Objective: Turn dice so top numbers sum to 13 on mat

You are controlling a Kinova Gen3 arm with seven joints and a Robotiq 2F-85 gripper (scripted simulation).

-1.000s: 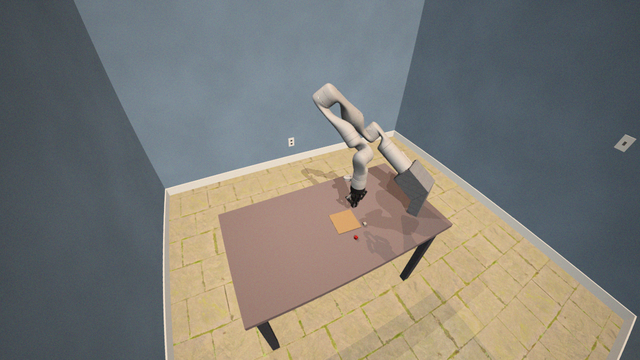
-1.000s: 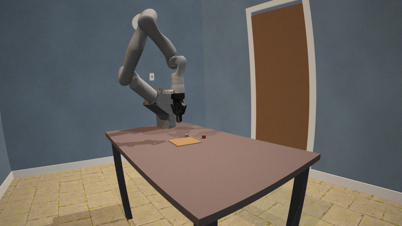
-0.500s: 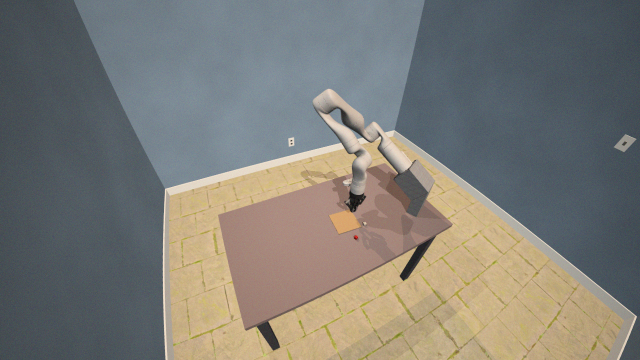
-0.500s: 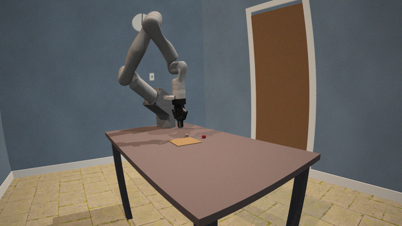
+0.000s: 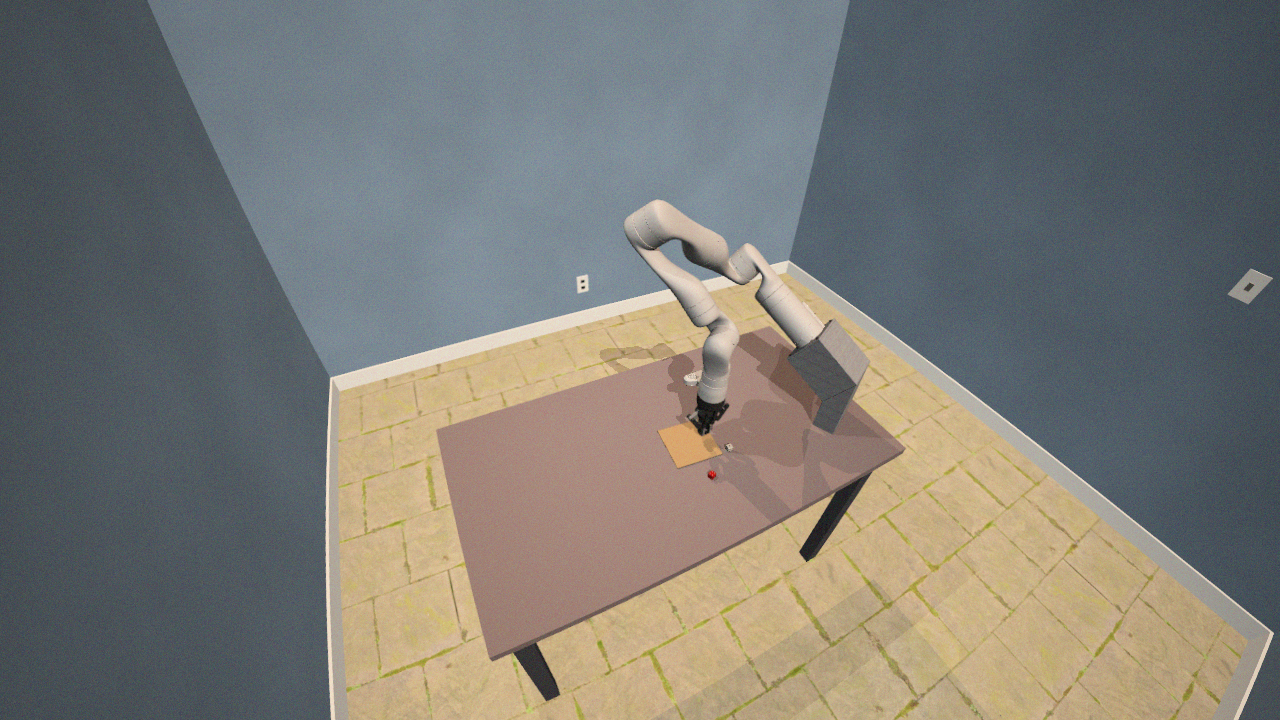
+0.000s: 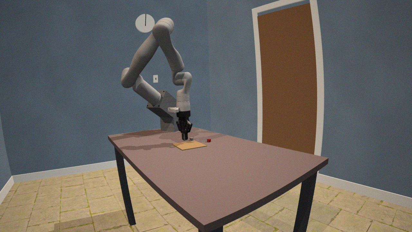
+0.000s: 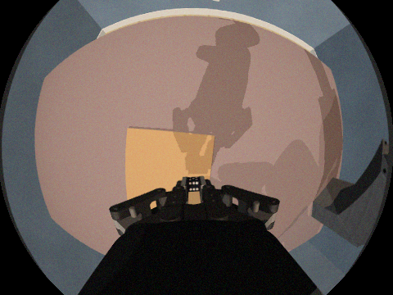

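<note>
- A pale grey robot arm (image 6: 149, 52) reaches down over a brown rectangular table (image 6: 230, 173) in a blue-walled room.
- Its black two-finger gripper (image 6: 184, 138) points straight down, closed on a small black die with white pips (image 7: 191, 183), seen between the fingertips in the wrist view.
- The held die hangs just above the far edge of a flat tan square mat (image 5: 691, 444); whether it touches the mat cannot be told.
- A small white die (image 5: 729, 446) rests on the table just beside the mat, off it.
- A small red die (image 5: 711, 474) rests on the table near the mat's corner, also off it.
- A brown door (image 6: 288, 77) stands behind the table.
</note>
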